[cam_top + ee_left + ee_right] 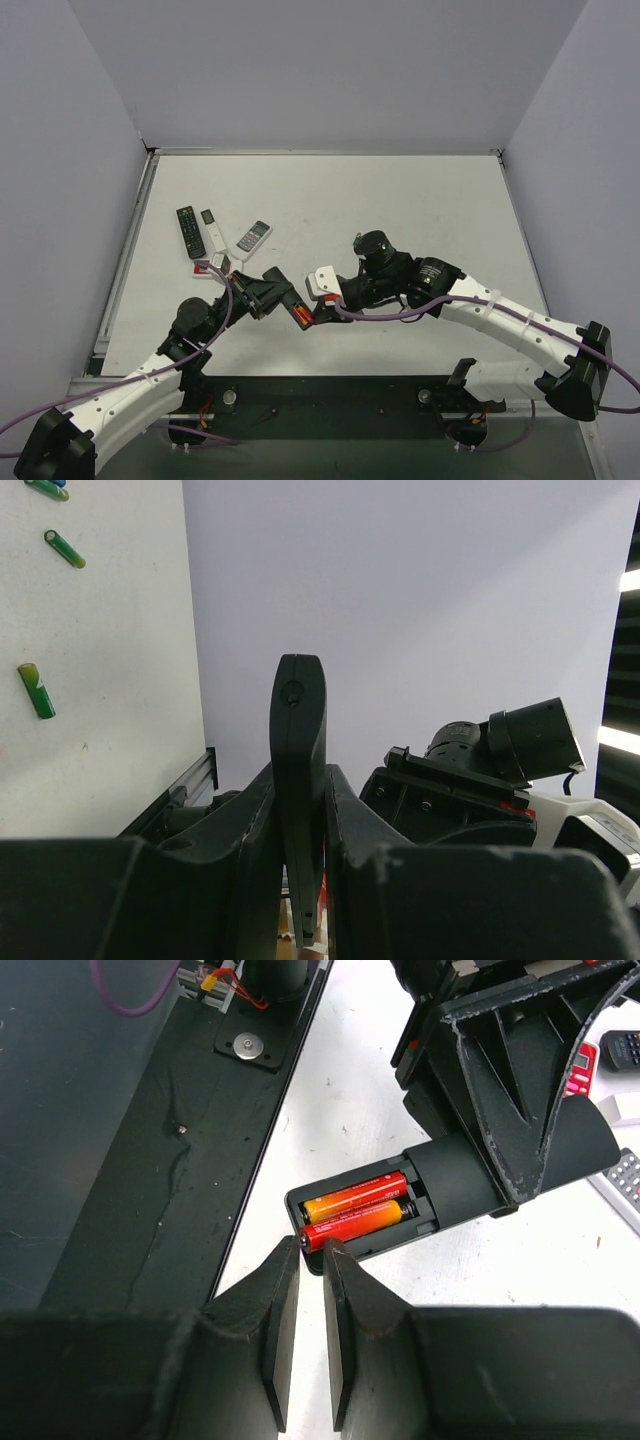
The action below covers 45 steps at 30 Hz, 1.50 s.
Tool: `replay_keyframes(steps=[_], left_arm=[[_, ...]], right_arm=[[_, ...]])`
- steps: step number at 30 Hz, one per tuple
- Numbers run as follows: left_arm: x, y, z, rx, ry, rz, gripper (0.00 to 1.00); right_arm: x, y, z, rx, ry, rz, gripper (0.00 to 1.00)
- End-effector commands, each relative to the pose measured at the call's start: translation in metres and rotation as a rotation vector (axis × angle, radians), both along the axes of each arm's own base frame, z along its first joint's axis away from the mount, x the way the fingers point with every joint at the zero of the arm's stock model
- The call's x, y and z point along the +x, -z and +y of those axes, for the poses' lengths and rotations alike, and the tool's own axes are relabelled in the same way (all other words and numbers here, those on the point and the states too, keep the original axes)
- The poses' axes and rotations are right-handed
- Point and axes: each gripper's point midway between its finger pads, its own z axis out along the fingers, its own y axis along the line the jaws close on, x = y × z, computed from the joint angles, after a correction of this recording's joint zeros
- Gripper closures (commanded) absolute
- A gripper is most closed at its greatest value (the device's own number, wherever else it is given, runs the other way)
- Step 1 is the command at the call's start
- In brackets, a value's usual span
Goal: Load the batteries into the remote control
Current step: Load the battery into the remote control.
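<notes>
1. Fingers (245, 830) of the left tool (300, 800) are clamping the remote control (298, 710) by its long sides. The slim black bar is standing edge-on between them in the left wrist view.
2. The remote control is being held near the front edge of the tabletop (400, 200), between the two arms, with its open end pointing toward the right tool (312, 1252).
3. Two orange-red batteries (355, 1203) are lying side by side in the open compartment, with the cover off.
4. The right tool is standing narrow, with only a thin gap showing between its fingers and nothing seen in that gap. Its tips are sitting right at the near end of the lower battery and the compartment's rim.
5. Green batteries (36, 690) are lying loose on the tabletop, well apart from the left tool.
6. A black buttoned remote (188, 232), a slim white remote (212, 232), a grey remote (254, 236) and a red-and-white remote (213, 266) are lying close together on the tabletop's left side, beyond the left arm.
</notes>
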Motion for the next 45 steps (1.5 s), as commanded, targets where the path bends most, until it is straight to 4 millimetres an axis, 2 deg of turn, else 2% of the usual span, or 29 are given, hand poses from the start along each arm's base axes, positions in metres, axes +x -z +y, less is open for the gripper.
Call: replay_keyframes(steps=[1, 9, 15, 22, 37, 45], left_arm=[[-0.002, -0.040, 0.001, -0.066, 0.002, -0.105, 1.00], [-0.002, -0.041, 0.001, -0.067, 0.001, -0.105, 1.00], [-0.002, -0.042, 0.001, -0.069, 0.002, -0.108, 1.00], [-0.003, -0.042, 0.001, -0.068, 0.007, -0.109, 1.00], [-0.007, -0.050, 0.000, -0.076, 0.025, -0.136, 1.00], [-0.007, -0.050, 0.000, -0.075, 0.025, -0.134, 1.00]], right_arm=[[-0.008, -0.017, 0.009, 0.046, -0.060, -0.003, 0.88], [-0.005, -0.014, 0.007, 0.030, -0.034, -0.009, 0.88], [0.007, -0.018, 0.000, 0.028, 0.020, -0.060, 0.87], [0.005, -0.029, -0.002, 0.068, -0.025, -0.129, 0.78], [-0.004, -0.040, 0.005, 0.093, -0.149, -0.161, 0.78], [-0.008, -0.031, 0.006, 0.059, -0.177, -0.132, 0.79]])
